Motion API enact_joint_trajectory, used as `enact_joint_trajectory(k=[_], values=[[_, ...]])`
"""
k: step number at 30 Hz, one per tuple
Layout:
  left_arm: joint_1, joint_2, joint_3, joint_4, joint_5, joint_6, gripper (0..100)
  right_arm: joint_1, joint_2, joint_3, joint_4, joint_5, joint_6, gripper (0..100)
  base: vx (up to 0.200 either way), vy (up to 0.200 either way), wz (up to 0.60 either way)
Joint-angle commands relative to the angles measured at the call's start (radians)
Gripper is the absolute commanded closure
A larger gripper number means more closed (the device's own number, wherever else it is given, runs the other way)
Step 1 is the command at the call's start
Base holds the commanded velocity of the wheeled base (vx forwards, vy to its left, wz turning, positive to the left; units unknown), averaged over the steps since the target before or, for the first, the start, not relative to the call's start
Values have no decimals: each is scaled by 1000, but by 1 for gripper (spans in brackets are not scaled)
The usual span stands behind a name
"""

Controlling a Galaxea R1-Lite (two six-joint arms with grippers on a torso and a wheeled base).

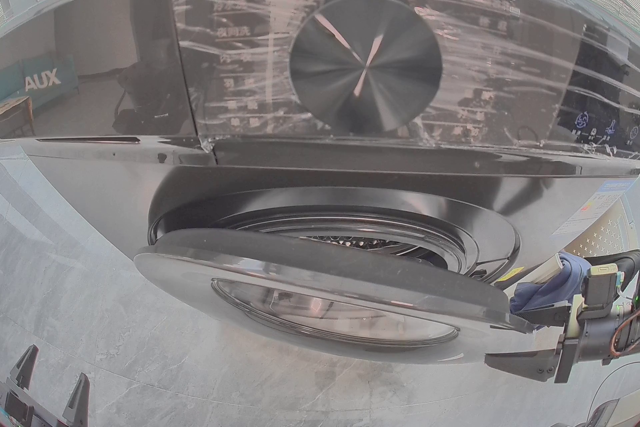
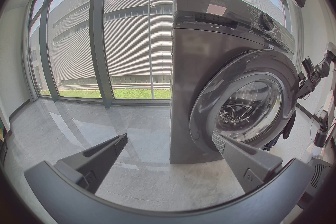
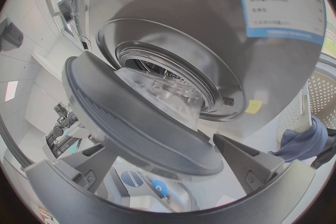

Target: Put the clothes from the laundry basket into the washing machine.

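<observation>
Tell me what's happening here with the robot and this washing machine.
The right gripper is at the free edge of the door of the washing machine, its open fingers either side of the rim. The door stands partly open. A blue garment hangs over the white laundry basket beside the machine. The left gripper is low to the left, open and empty.

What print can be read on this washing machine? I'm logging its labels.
Control panel: rows of characters under film, too blurred.
Blue-edged label: lines too blurred.
Reflected sign: white brand letters, legible, left unquoted.
Yellow sticker: no print visible.
</observation>
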Motion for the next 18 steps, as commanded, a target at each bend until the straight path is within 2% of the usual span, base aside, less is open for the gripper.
enact_joint_trajectory(k=[1,6,15,18], values=[[0,-17,18,0,-1,7,0,-6,-123,68,-1,-2,0,0,0,0,0],[-1,-17,18,0,-1,-5,0,-49,-108,34,-13,-31,2,0,0,0,0],[-1,-17,16,2,0,-10,0,-40,-22,1,-16,-27,-1,0,-200,0,0],[-1,-17,16,2,0,-10,0,-9,-10,8,-15,-25,-1,0,-200,0,0]])
